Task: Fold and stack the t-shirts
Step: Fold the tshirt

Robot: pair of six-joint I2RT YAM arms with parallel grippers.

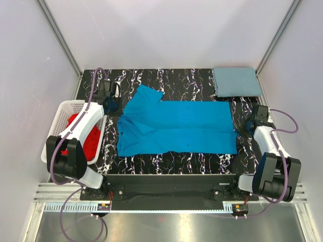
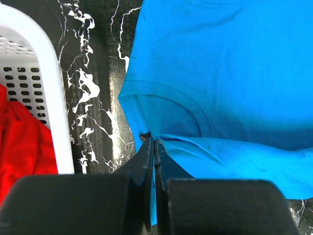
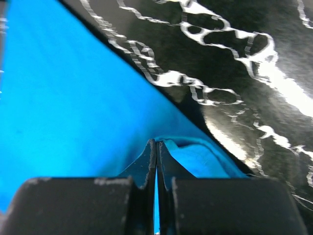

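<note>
A bright blue t-shirt (image 1: 186,126) lies spread flat across the black marbled table (image 1: 176,80), collar to the left and hem to the right. My left gripper (image 1: 116,108) is shut on its collar edge; in the left wrist view, blue cloth (image 2: 220,73) shows pinched between the closed jaws (image 2: 154,143). My right gripper (image 1: 243,127) is shut on the middle of the hem, with a fold of blue cloth (image 3: 63,98) caught at the jaw tips (image 3: 156,143). A dusty grey-blue t-shirt (image 1: 236,80) sits folded at the back right corner. Red t-shirts (image 1: 88,138) are bunched in the basket.
A white lattice basket (image 1: 63,108) stands at the left table edge, close beside my left arm; its rim (image 2: 49,98) and the red cloth (image 2: 19,142) show in the left wrist view. Pale walls enclose the table on three sides.
</note>
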